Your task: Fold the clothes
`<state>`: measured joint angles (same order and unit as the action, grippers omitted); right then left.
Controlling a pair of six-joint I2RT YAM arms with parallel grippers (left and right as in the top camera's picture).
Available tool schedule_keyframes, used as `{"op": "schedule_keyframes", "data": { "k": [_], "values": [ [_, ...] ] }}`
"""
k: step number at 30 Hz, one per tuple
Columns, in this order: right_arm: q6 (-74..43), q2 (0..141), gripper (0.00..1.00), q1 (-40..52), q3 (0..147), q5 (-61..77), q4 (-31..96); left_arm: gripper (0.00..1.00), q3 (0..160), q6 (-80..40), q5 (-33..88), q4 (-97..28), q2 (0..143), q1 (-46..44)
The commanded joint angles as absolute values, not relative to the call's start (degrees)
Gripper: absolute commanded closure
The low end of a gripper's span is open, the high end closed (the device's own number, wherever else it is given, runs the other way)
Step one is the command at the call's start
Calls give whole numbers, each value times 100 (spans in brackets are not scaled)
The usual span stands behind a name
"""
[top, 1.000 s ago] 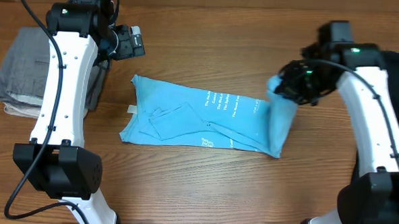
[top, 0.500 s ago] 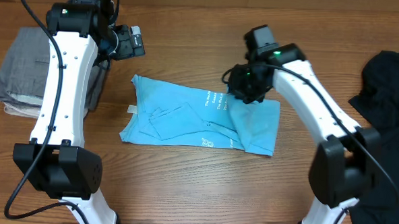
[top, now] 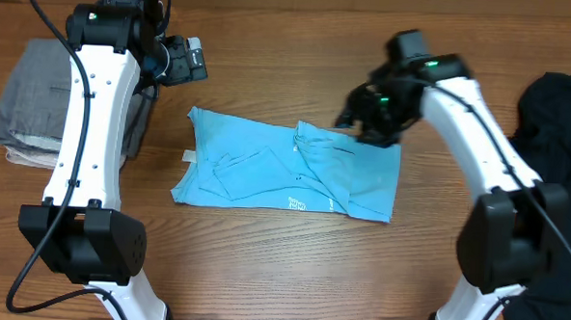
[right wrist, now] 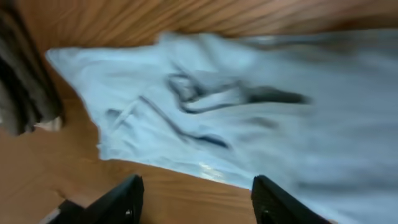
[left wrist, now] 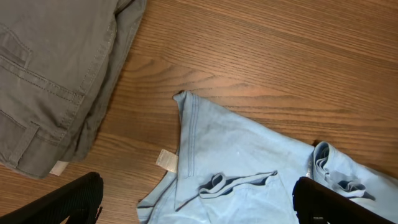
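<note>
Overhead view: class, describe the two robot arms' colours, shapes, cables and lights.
Both the left arm and right arm have white tubular links, bulky black joints and black cables looping alongside. Small green lights glow near each wrist. The pincer fingers are black and ribbed.

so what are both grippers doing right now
left gripper: open, holding nothing
right gripper: open, holding nothing, over the blue T-shirt

even bright light, right wrist view motion-blurred
</note>
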<state>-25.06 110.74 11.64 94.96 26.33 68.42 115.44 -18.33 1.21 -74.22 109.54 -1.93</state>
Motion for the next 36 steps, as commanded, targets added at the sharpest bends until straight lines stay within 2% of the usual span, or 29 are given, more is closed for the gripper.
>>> {"op": "schedule_keyframes", "data": {
  "k": [1, 4, 6, 11, 18, 25, 33, 36],
  "values": [
    [-2375, 10840, 52, 1107, 9598, 1916, 7054, 0, 11526, -1887, 64, -7435, 10962, -193],
    [-2434, 10844, 80, 1114, 9323, 1559, 7072, 0, 11526, -1887, 64, -7435, 10962, -193],
    [-2624, 10847, 88, 1120, 9039, 1500, 6919, 0, 11526, -1885, 64, -7432, 10962, -193],
    [-2882, 10847, 88, 1129, 8014, 1531, 5946, 0, 11526, -1887, 64, -7435, 10962, -193],
    [-2849, 10847, 88, 1157, 6836, 2290, 4303, 0, 11526, -1887, 64, -7435, 10962, -193],
    [-2851, 10847, 88, 1494, 6700, 2324, 4051, 0, 11526, -1887, 64, -7432, 10962, -193],
    [-2875, 10847, 85, 2346, 6696, 2340, 3909, 0, 11526, -1887, 64, -7435, 10962, -193],
    [-2700, 10842, 84, 2600, 6718, 2827, 3938, 0, 11526, -1887, 64, -7435, 10962, -193]
  ]
}}
